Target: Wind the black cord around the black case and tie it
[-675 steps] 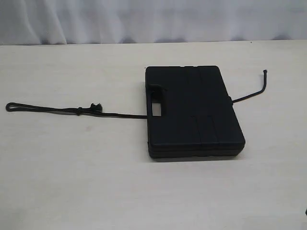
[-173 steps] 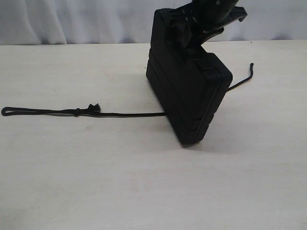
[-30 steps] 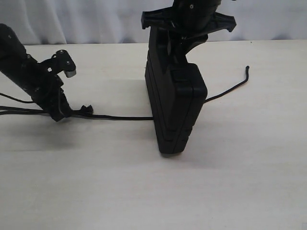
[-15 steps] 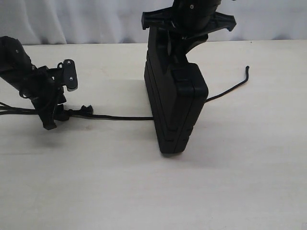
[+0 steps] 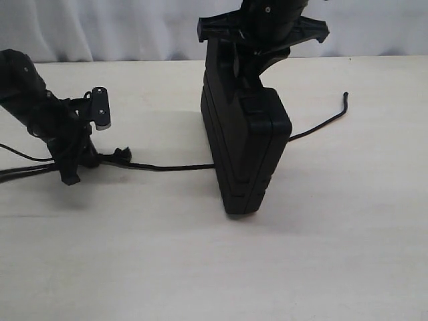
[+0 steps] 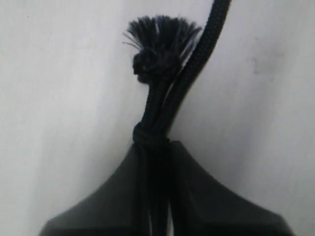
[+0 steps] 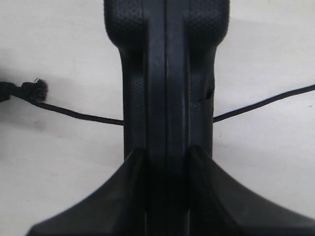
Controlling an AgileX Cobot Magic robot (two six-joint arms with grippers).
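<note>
Two grips: your right hand (image 7: pixel 165 153) clamps the black case (image 5: pixel 244 147) upright so your left hand (image 6: pixel 153 147), pinching the black cord (image 5: pixel 167 166) at its knot, can wrap.

One black case (image 5: pixel 244 147), one black cord (image 5: pixel 167 166) (knotted); two arms (image 5: pixel 40 114) (image 5: pixel 267 20)

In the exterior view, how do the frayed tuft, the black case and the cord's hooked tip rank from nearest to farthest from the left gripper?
Measured from the left gripper:
1. the frayed tuft, just beside it, on the left side.
2. the black case, standing on edge in the middle.
3. the hooked tip of the black cord, far out on the right.
</note>
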